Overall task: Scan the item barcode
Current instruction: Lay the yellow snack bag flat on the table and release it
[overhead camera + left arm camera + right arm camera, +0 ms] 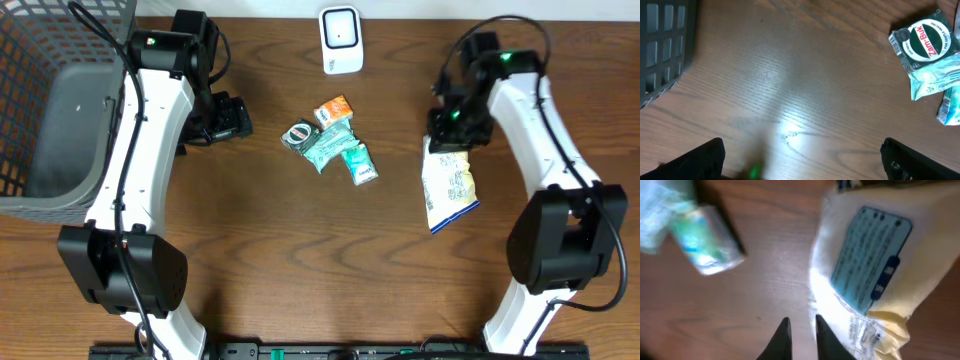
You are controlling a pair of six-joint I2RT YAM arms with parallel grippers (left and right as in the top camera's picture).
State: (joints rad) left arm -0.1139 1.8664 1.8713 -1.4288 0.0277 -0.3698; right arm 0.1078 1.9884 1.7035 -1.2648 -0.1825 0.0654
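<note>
1. Toward the right edge of the table (300, 250), the snack bag (450, 190) lies flat, pale yellow with a blue strip along its near end. Its far end sits under the right gripper (447, 140).
2. From the right wrist, the bag shows a blue printed label (872, 265) and a crumpled pale edge with fine print too blurred to read.
3. The right gripper's jaws are drawn in to a thin gap well above that pale edge. One finger (822, 330) lies over the bag and the other over bare wood just beside it.
4. Near the middle of the table sits a small heap, well apart from the bag: a Zam-Buk packet (300, 133) (the name reads clearly from the left wrist), an orange packet (333, 108) and green packets (345, 155) touching one another.
5. At the middle of the far edge stands the white scanner (340, 40), upright.
6. The left gripper (225, 120) hovers between the heap and the left edge. Its jaws are spread fully wide with only wood between them.
7. A dark grid-walled basket (50, 110) fills the far left corner.
</note>
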